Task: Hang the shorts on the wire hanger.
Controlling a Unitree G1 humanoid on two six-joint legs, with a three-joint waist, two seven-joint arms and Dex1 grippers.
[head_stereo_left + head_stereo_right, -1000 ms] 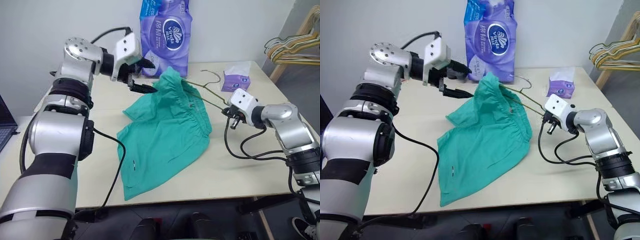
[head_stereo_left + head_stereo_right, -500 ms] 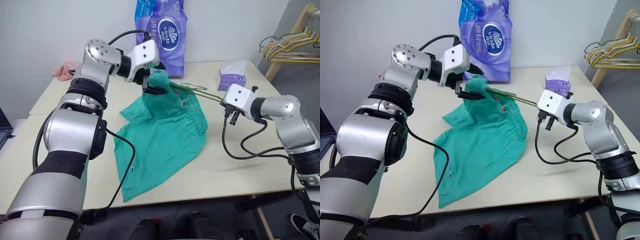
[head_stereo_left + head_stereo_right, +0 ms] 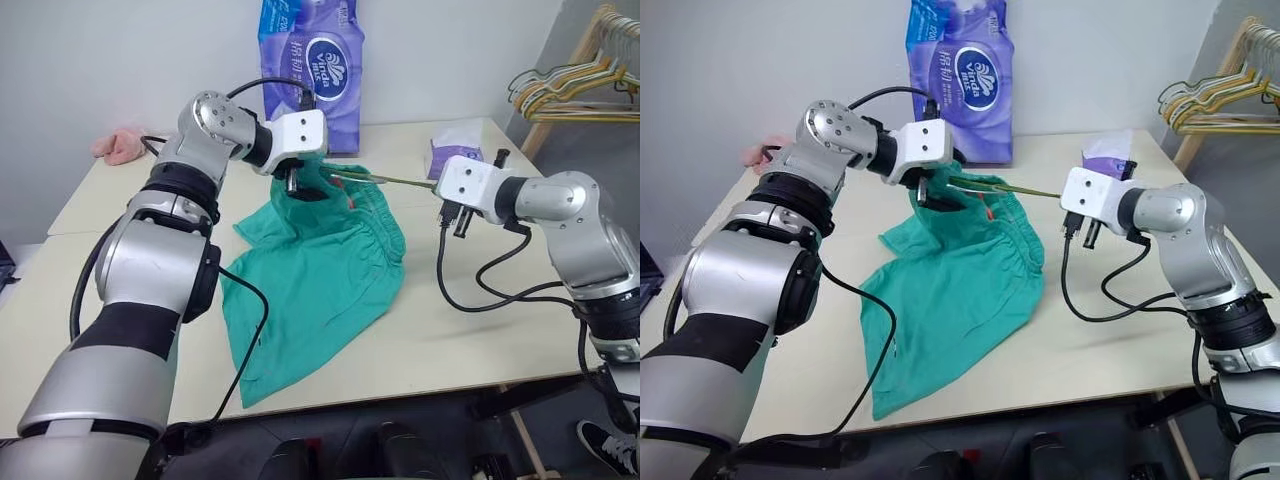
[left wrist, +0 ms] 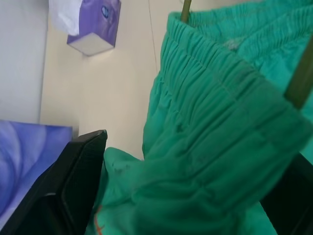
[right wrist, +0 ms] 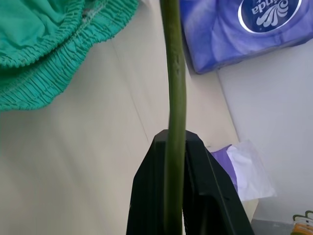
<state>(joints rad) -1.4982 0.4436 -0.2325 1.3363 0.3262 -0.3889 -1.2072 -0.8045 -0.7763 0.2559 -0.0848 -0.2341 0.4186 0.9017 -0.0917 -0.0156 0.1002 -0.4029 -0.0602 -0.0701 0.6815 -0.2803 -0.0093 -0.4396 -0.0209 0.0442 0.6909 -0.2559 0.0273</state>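
Gripping the wire hanger (image 5: 175, 93) in my clamped right gripper (image 5: 174, 139), I am holding it nearly level, pointing into the shorts (image 3: 320, 270) on the table (image 3: 470, 340), while my left gripper (image 3: 306, 188) is straddling their waistband wide open.

On a pale beige table (image 3: 470, 340), teal-green soft fabric shorts (image 3: 315, 285) lie spread, their gathered waistband lifted at the left gripper (image 3: 303, 187). The right gripper (image 3: 441, 196) grips a thin olive-gold wire hanger (image 3: 385, 180) reaching into the waistband. A purple tissue pack (image 3: 315, 55) stands behind.
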